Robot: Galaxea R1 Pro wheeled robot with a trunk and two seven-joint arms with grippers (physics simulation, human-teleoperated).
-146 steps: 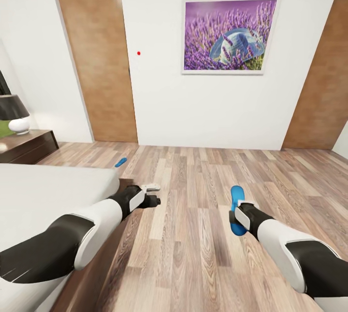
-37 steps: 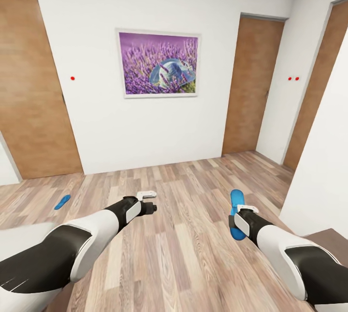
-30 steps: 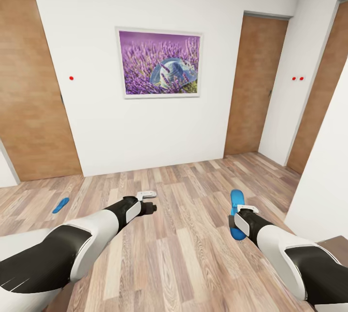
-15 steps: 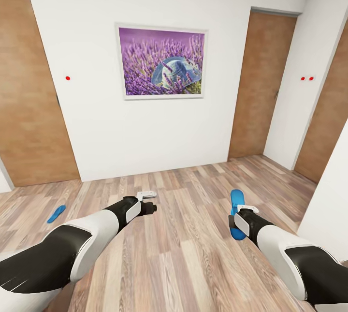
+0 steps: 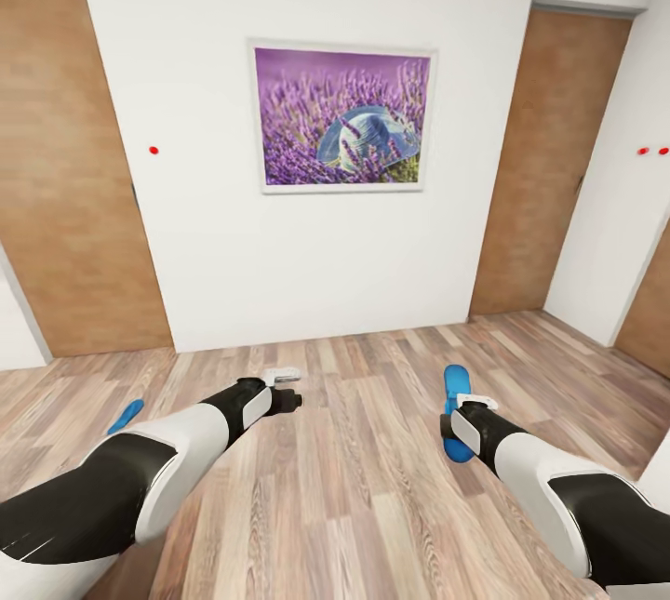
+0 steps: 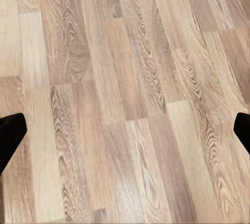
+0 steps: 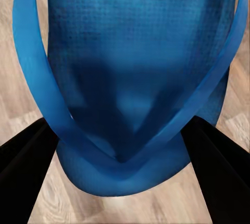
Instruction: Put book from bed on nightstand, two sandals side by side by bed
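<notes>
My right gripper (image 5: 449,426) is shut on one blue sandal (image 5: 455,383), held above the wood floor; in the right wrist view the sandal (image 7: 135,52) and its toe strap sit between the dark fingers (image 7: 26,172). The other blue sandal (image 5: 126,414) lies on the floor to the left, just beyond my left forearm. My left gripper (image 5: 292,399) is open and holds nothing, and its wrist view has bare planks between the fingertips (image 6: 10,135). The book, the bed and the nightstands are out of view.
A white wall with a framed lavender picture (image 5: 342,118) faces me. A wooden door (image 5: 65,172) stands at the left, another (image 5: 549,163) at the right. A white wall corner (image 5: 605,209) juts in at the far right. Wood-plank floor (image 5: 363,488) stretches ahead.
The whole view has swung, so the picture and doors sit further right and the bed corner has left the frame. Both arms keep their pose, and the right gripper still holds the sandal.
</notes>
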